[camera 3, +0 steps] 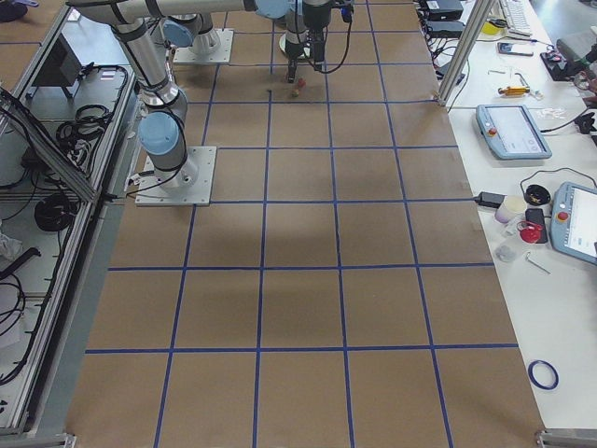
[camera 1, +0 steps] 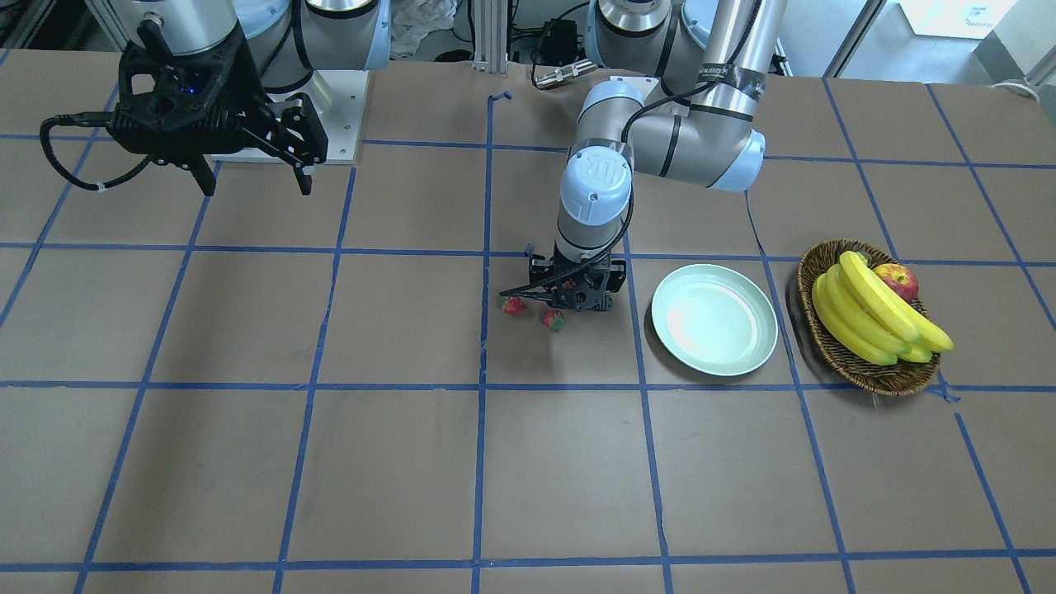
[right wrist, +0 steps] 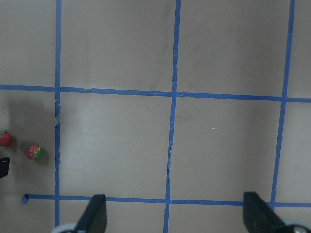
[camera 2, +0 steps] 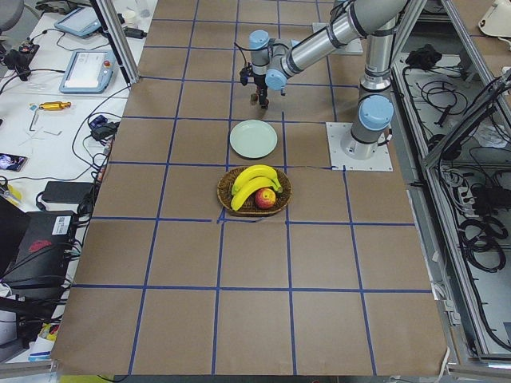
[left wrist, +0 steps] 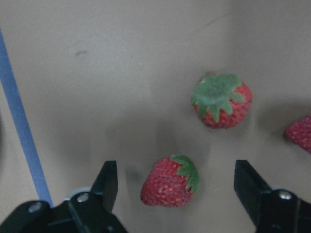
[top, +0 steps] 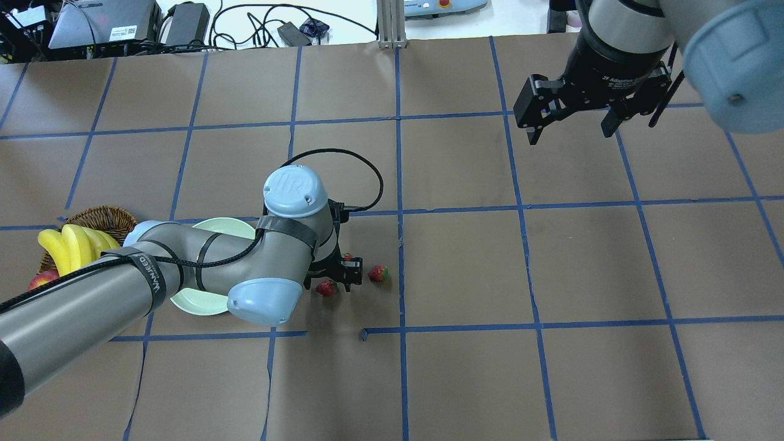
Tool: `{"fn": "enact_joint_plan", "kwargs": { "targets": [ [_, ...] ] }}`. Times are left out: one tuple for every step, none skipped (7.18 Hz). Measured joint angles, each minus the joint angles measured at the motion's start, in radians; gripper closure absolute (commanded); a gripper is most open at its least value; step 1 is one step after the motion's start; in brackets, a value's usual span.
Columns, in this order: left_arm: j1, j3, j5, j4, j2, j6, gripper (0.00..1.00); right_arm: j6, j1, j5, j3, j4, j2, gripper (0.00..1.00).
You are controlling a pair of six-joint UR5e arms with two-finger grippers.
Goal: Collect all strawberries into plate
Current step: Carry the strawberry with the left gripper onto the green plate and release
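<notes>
Table [camera 1: 330, 478]: brown paper, blue tape grid.

Left arm [top: 184, 269] is reached low across the plate towards the table's middle. Right gripper [top: 571, 133] is held high and well apart from the work, with its jaws spread wide and nothing between them.

In the front-facing view, a wicker basket [camera 1: 825, 340] with bananas [camera 1: 874, 318] and an apple [camera 1: 898, 279] is seen at 3 o'clock of the plate [camera 1: 714, 320]. The plate is set between the basket and the left gripper [left wrist: 176, 167], near both.

The left gripper is released. Its fingers [left wrist: 109, 179] are placed either side of one strawberry [left wrist: 167, 187], with a gap visible on each side (no contact in the wrist view). That berry is laid on its side, long axis from 8 to 2 o'clock, cap at the 2 o'clock end.

A second strawberry [left wrist: 222, 101] is seen at 1 o'clock of it, cap turned up at the camera. The third strawberry [left wrist: 299, 133] is cut off at the 3 o'clock edge, so its heading cannot be told.

All three are on the table, at 9 o'clock of the plate in the front-facing view.
</notes>
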Motion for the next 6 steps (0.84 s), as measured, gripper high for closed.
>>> {"fn": "enact_joint_plan", "kwargs": {
  "targets": [
    [-0.001,-0.001,0.001,0.000,-0.001,0.002,0.70,0.000,0.000,0.000,0.000,0.000,0.000,0.00],
    [-0.002,-0.001,0.002,0.000,-0.002,0.001,0.84,0.000,0.000,0.000,0.000,0.000,0.000,0.00],
    [-0.002,-0.001,0.001,0.000,-0.002,0.002,0.92,0.000,0.000,-0.001,0.000,-0.001,0.000,0.00],
    [-0.003,0.003,0.001,-0.001,-0.002,0.005,0.92,0.000,0.000,-0.001,0.000,-0.002,0.000,0.00],
    [-0.002,0.010,0.001,-0.005,0.005,0.013,0.92,0.000,0.000,-0.001,0.000,-0.003,0.000,0.00],
    [0.010,0.026,0.004,-0.038,0.022,0.032,0.92,0.000,0.000,-0.001,-0.001,-0.004,0.000,0.00]
  ]
}}
